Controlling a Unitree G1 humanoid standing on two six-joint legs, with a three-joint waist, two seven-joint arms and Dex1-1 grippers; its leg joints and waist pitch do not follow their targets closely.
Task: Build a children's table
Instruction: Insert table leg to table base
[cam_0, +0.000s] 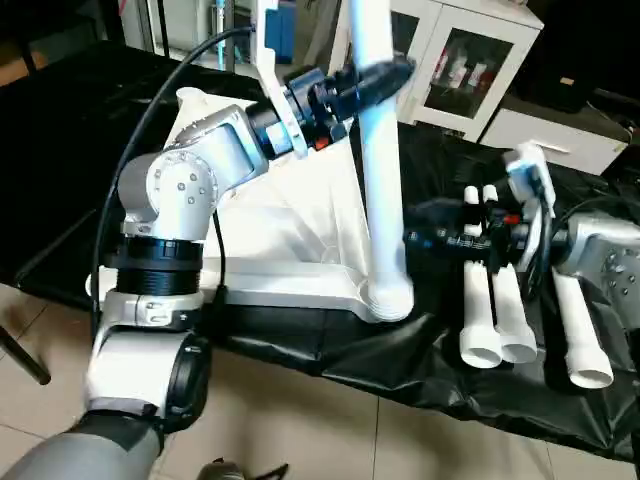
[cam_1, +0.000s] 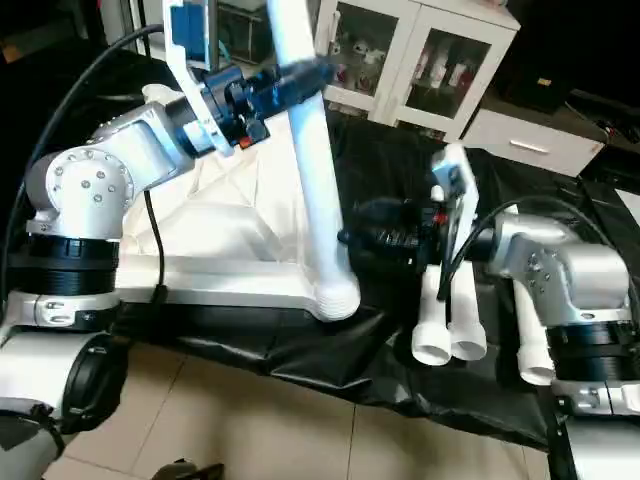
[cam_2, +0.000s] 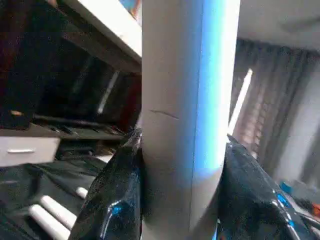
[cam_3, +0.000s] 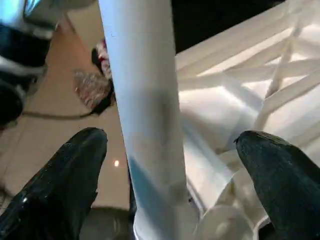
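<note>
The white table top (cam_0: 280, 235) lies ribbed side up on the black-covered work table. One white leg (cam_0: 382, 180) stands upright in the near corner socket (cam_0: 388, 298). My left gripper (cam_0: 375, 75) is shut on this leg high up, and its black fingers (cam_2: 112, 200) press both sides of the tube (cam_2: 185, 100). My right gripper (cam_1: 360, 238) is open, low beside the leg. Its fingers (cam_3: 60, 185) stand apart on either side of the tube (cam_3: 145, 110) without touching it. Three loose legs (cam_0: 495, 310) lie to the right.
The black cover (cam_0: 420, 365) hangs over the near table edge above the tiled floor (cam_0: 300, 430). A white cabinet with glass doors (cam_0: 460, 60) stands behind. My right forearm (cam_1: 550, 265) lies over the loose legs.
</note>
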